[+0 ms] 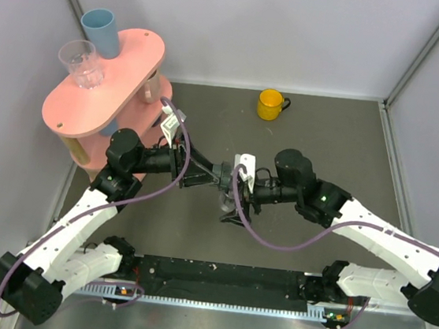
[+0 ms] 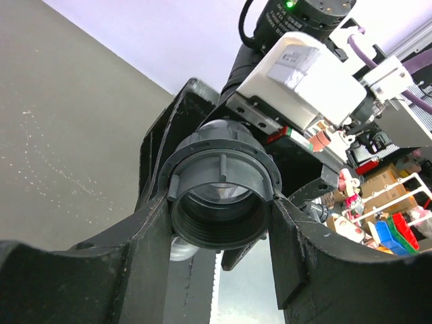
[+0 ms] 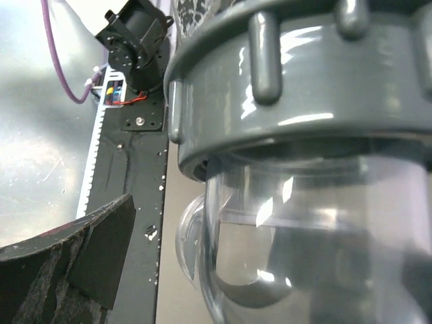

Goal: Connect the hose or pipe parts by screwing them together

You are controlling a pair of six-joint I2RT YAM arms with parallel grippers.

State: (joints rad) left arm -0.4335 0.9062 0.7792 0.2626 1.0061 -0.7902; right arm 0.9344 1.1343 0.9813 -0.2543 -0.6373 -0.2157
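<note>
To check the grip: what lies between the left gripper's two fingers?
The grey threaded nut, touched by both fingers, seen in the left wrist view.

**Robotics laboratory test cell.** Two white-and-black robot arms, left [image 1: 77,229] and right [image 1: 378,234], are bolted to a black mounting rail [image 1: 223,274] at the near edge of a grey tabletop [image 1: 348,147]. Plain white wall panels [image 1: 298,30] set in aluminium frame posts [image 1: 420,56] enclose the tabletop. Props stand on the far side: a pink two-tier shelf [image 1: 132,59] at the left and a yellow mug [image 1: 270,104]. Past the right arm, coloured plastic storage bins [image 2: 393,236] and cardboard boxes [image 2: 381,182] crowd shelving.
</note>
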